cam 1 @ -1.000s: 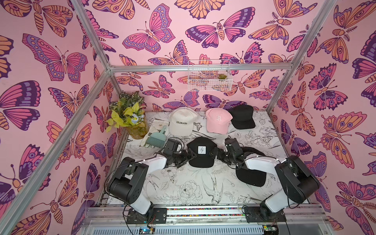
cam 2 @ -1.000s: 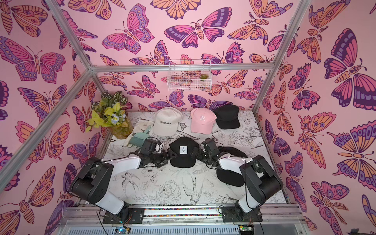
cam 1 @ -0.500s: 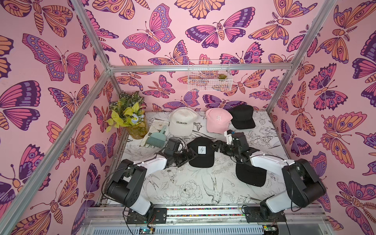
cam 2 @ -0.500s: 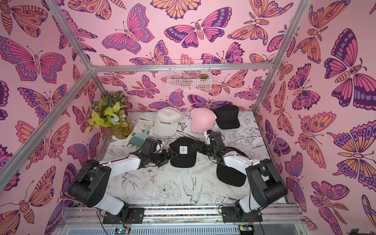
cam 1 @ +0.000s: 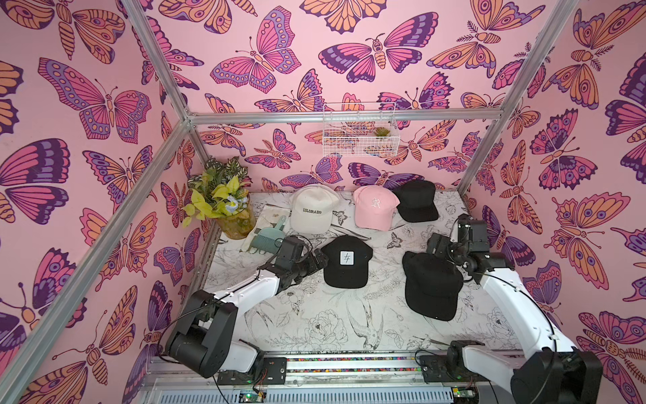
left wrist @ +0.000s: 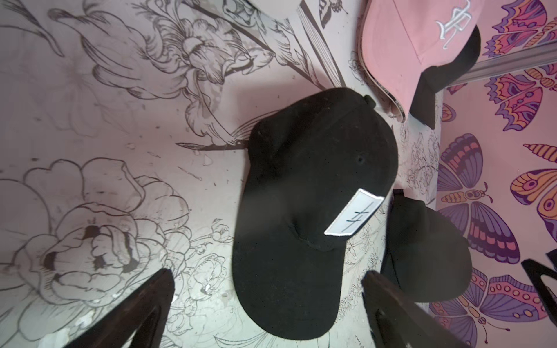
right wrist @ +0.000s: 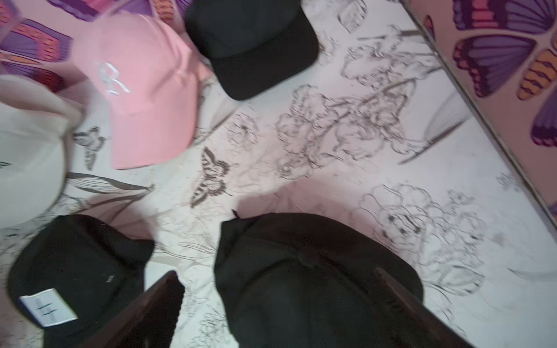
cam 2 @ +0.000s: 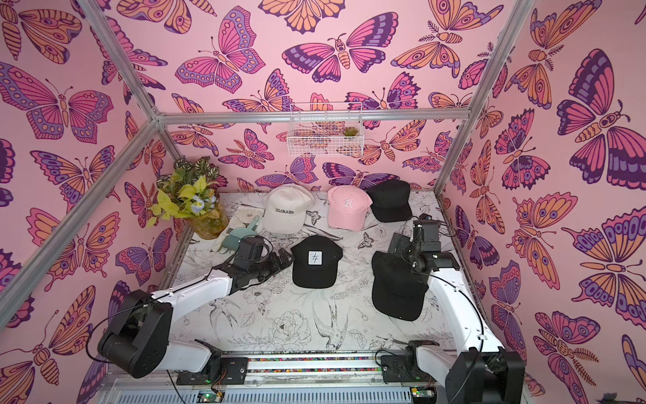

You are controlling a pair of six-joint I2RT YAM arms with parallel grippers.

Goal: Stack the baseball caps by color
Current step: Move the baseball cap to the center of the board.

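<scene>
Five baseball caps lie on the flower-printed table [cam 1: 314, 314]. At the back stand a cream COLORADO cap [cam 1: 313, 210], a pink cap [cam 1: 375, 208] and a black cap [cam 1: 416, 201]. A black cap with a white patch [cam 1: 346, 262] sits mid-table, and a plain black cap [cam 1: 431, 285] lies to its right. My left gripper [cam 1: 320, 260] is open at the patch cap's left side. In the left wrist view its brim [left wrist: 286, 286] lies between my fingers [left wrist: 144, 307]. My right gripper [cam 1: 433, 245] hangs open over the plain black cap's back; its crown [right wrist: 301, 286] sits below the jaws.
A potted plant [cam 1: 223, 203] stands in the back left corner. A teal brush [cam 1: 267, 238] lies on a cloth beside it. A white wire basket [cam 1: 360, 133] hangs on the back wall. The right wall and frame post [cam 1: 465, 182] are close to my right arm.
My right gripper has left the patch cap's right side and swung right, over the plain black cap. The left gripper has barely moved. The caps lie as before.
</scene>
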